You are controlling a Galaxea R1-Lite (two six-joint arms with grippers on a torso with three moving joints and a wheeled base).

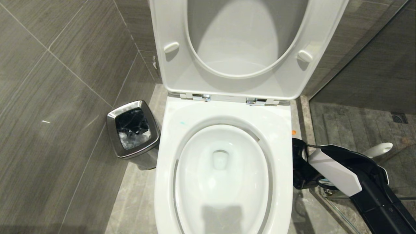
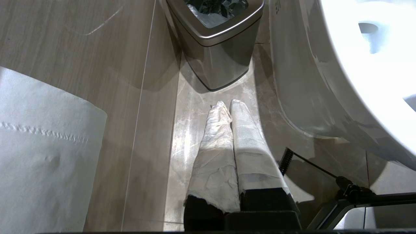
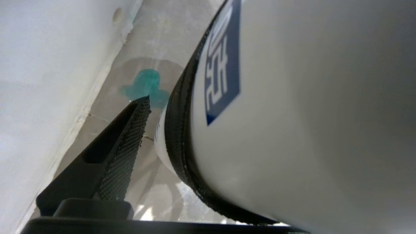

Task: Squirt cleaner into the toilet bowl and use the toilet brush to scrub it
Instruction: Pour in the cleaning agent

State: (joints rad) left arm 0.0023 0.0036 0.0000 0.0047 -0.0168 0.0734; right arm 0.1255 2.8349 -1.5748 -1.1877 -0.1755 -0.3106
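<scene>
Looking down from the head view, I see the toilet bowl (image 1: 224, 182) open, seat and lid up, a steel bin (image 1: 133, 130) to its left. My right hand (image 1: 300, 164) hangs low beside its right rim, near the toilet brush (image 1: 378, 150) handle.

Left wrist view: left hand (image 2: 227, 104) closed, wrapped fingers together over the floor.

Right wrist view: right hand spread wide (one finger (image 3: 122, 152) visible), a white labelled container (image 3: 292, 113) beside it, cleaner (image 3: 146, 85) puddled on the floor.
</scene>
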